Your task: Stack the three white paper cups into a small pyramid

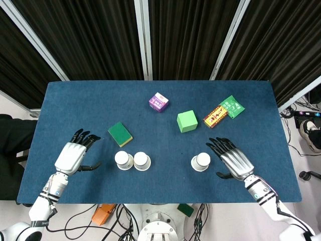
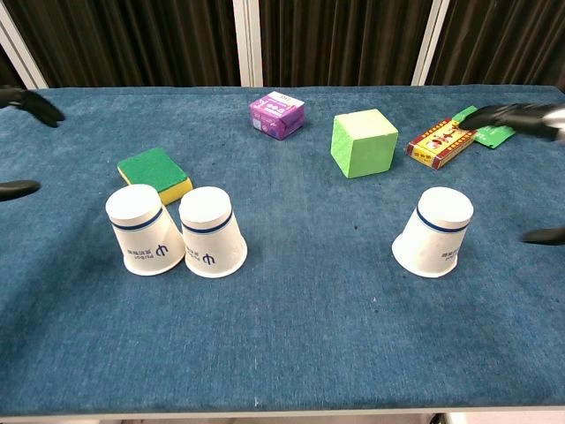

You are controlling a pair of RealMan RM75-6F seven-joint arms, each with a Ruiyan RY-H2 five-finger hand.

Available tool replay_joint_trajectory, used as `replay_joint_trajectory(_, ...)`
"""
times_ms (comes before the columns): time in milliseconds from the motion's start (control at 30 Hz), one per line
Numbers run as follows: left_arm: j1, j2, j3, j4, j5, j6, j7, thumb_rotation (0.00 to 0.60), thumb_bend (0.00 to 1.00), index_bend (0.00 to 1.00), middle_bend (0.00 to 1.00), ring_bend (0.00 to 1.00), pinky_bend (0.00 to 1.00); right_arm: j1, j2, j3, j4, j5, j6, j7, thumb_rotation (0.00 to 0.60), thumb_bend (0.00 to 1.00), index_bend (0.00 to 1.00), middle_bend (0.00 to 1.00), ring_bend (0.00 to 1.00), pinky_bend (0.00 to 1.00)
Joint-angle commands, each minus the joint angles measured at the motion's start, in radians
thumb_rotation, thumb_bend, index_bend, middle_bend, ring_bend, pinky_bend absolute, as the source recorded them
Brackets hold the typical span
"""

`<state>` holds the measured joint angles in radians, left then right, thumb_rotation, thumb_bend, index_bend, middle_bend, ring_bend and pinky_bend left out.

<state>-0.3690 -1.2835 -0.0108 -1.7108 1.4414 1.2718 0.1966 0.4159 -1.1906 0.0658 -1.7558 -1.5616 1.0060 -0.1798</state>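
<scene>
Two white paper cups stand upside down side by side, the left cup (image 1: 123,160) (image 2: 144,230) touching the middle cup (image 1: 142,161) (image 2: 212,232). The third cup (image 1: 200,161) (image 2: 436,231) stands alone, upside down, further right. My left hand (image 1: 74,154) is open, well left of the pair and apart from it; only its fingertips (image 2: 26,100) reach into the chest view's left edge. My right hand (image 1: 231,158) is open just right of the third cup, fingers spread, not touching it; its fingertips (image 2: 508,115) show at the right edge of the chest view.
A green and yellow sponge (image 1: 120,134) lies just behind the cup pair. A purple carton (image 1: 158,102), a green cube (image 1: 187,121), a red and yellow packet (image 1: 215,116) and a green packet (image 1: 232,106) sit further back on the blue table (image 1: 165,186).
</scene>
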Motion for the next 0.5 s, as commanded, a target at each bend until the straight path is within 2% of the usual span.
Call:
replay_joint_trajectory(33, 0.013, 0.008, 0.006, 0.014, 0.003, 0.009, -0.019, 0.420, 0.23, 0.19, 0.20, 0.11, 0.00, 0.056, -0.047, 0.026, -0.006, 0.077, -0.068, -0.075, 0.600, 0.39, 0.18, 0.11, 0.01, 0.15)
replay_joint_trajectory(267, 0.035, 0.015, 0.004, 0.031, 0.004, 0.027, -0.056, 0.419, 0.23, 0.19, 0.20, 0.11, 0.00, 0.113, -0.086, 0.033, 0.009, 0.174, -0.140, -0.147, 0.600, 0.44, 0.26, 0.14, 0.03, 0.15)
replay_joint_trajectory(500, 0.042, 0.012, 0.003, 0.042, 0.003, 0.020, -0.069, 0.418, 0.23, 0.19, 0.20, 0.11, 0.00, 0.142, -0.106, 0.029, 0.016, 0.221, -0.154, -0.174, 0.600, 0.47, 0.32, 0.16, 0.05, 0.16)
